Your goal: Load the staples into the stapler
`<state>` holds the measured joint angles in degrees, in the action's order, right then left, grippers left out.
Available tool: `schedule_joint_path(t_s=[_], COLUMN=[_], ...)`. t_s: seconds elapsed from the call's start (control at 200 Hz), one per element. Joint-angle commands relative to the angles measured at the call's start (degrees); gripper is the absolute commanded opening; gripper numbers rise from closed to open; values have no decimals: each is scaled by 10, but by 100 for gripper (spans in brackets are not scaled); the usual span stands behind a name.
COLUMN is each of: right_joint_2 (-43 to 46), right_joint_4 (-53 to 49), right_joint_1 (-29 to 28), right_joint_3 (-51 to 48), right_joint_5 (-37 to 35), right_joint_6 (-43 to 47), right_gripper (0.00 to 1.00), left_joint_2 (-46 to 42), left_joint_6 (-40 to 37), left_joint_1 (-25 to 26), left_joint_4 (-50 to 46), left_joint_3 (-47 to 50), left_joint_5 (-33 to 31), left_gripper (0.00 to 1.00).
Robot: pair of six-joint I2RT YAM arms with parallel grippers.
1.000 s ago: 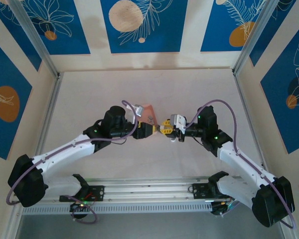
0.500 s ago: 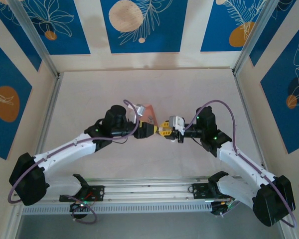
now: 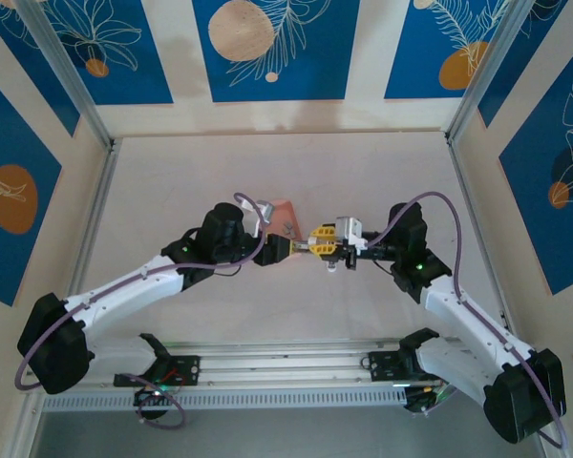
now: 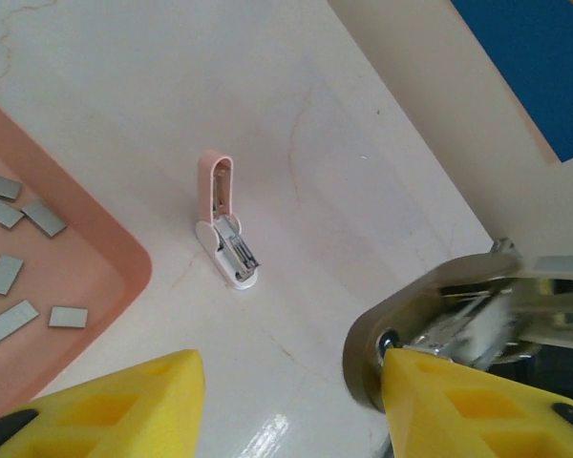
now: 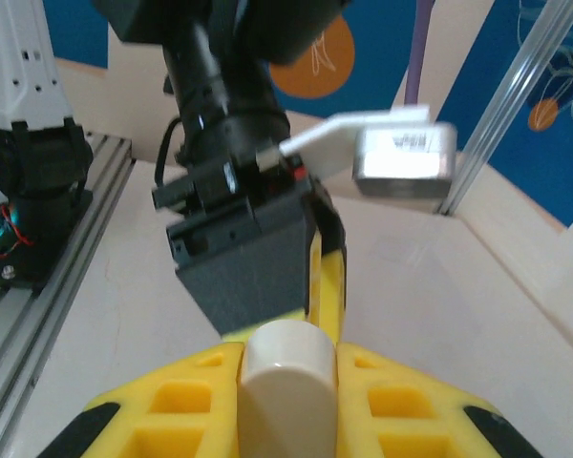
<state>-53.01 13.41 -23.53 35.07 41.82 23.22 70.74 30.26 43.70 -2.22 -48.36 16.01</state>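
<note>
The left gripper (image 3: 279, 250) and right gripper (image 3: 315, 243) face each other tip to tip near the centre of the table (image 3: 267, 172).

**Left gripper.** In the left wrist view, the left gripper (image 4: 288, 382) has its yellow fingers (image 4: 124, 401) spread wide, with bare table (image 4: 363, 191) between them. It holds nothing.

**Right gripper.** In the right wrist view, the right gripper (image 5: 286, 358) has its fingers (image 5: 181, 391) pressed against a cream piece (image 5: 286, 382) with a rounded end. What the piece is cannot be told. The dark body of the left gripper (image 5: 244, 262) stands directly in front of it.

**Tray.** The pink tray (image 3: 285, 216) lies just beside the left gripper, on the side toward the far edge of the table.

**Staples.** The staples (image 4: 44, 218) lie loose and flat in the tray (image 4: 134, 253), as several separate grey strips near its rounded corner.

**Stapler.** The stapler (image 4: 227, 224) lies on the table just beyond that tray corner, apart from the tray. Its pink lid is swung open and its white base and metal channel are exposed. Neither gripper touches it.

**Other.** A blurred metal part (image 4: 439, 324) sits close to the right finger in the left wrist view. It cannot be identified.
</note>
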Motion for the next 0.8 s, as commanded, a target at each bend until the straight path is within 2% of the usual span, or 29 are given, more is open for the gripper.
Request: schedule_joint_path(t_s=[0.0, 0.195, 0.27, 0.4, 0.525, 0.66, 0.795], right_joint_2=[3, -24, -35, -49, -64, -80, -90], right_joint_4=[107, 238, 247, 201, 128, 31, -38], right_joint_1=[2, -1, 0, 10, 16, 10, 3], right_joint_3=[-11, -35, -36, -28, -3, 34, 64], right_joint_5=[38, 13, 6, 10, 74, 165, 202], right_joint_6=[-75, -184, -199, -183, -146, -78, -28], right_gripper=[0, 0, 0, 0, 0, 0, 0], left_joint_2=[9, 8, -7, -62, -126, -171, -176], left_joint_6=[-13, -34, -60, -134, -242, -361, -443], left_joint_1=[-5, -5, -5, -5, -5, -5, -2], left_joint_4=[18, 46, 59, 83, 106, 97, 65], left_joint_3=[9, 22, 32, 61, 101, 130, 131], left_joint_5=[0, 2, 2, 0, 24, 80, 160], left_gripper=[51, 52, 54, 58, 60, 64, 64])
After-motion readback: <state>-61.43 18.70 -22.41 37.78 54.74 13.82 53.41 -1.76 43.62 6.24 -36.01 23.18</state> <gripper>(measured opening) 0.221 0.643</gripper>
